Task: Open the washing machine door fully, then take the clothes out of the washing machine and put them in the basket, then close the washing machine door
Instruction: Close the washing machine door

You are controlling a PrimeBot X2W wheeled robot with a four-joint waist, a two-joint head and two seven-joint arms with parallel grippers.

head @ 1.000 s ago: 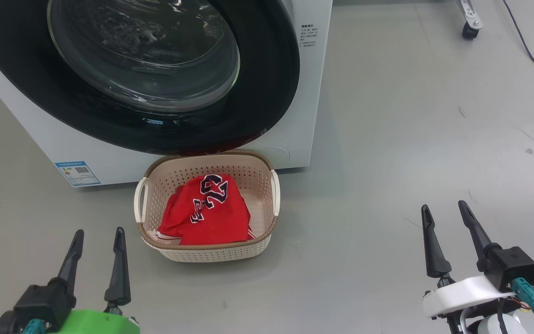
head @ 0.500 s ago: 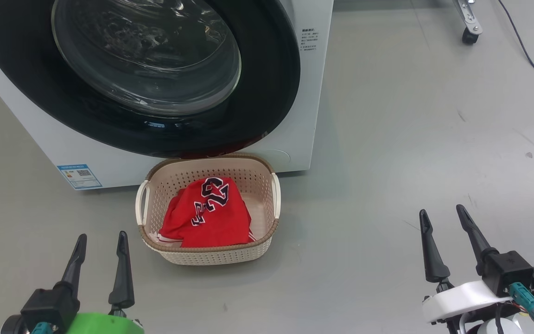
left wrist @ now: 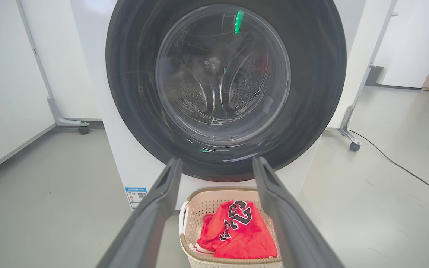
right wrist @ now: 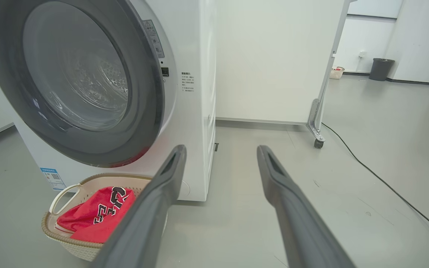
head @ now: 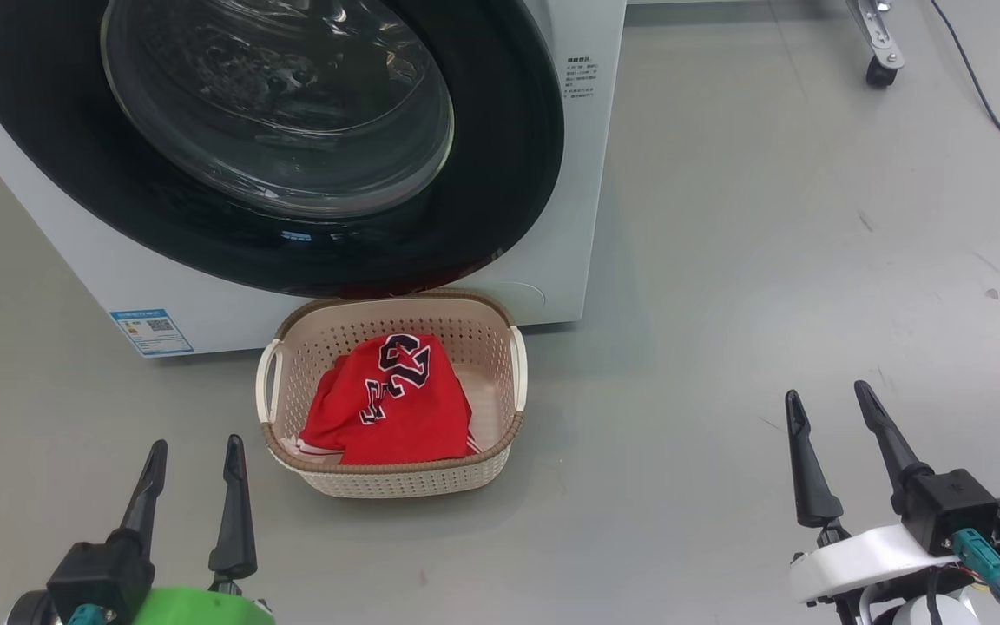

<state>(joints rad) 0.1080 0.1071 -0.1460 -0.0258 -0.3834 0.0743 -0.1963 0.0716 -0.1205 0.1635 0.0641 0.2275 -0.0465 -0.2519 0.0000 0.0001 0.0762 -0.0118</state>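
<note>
right of the washing machine (head: 588, 200) lie cable (head: 986, 94) and castor (head: 878, 75).

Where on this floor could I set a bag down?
The widest bare floor lies right of the washing machine and basket, reaching to the right gripper and a cable. A narrower strip runs between the left gripper and the basket. It is crowded under the washing machine door, where the basket holds the clothes.

glossy black door rim (head: 500, 174), perforated plastic basket (head: 396, 477), red cloth clothes (head: 387, 408)
</note>
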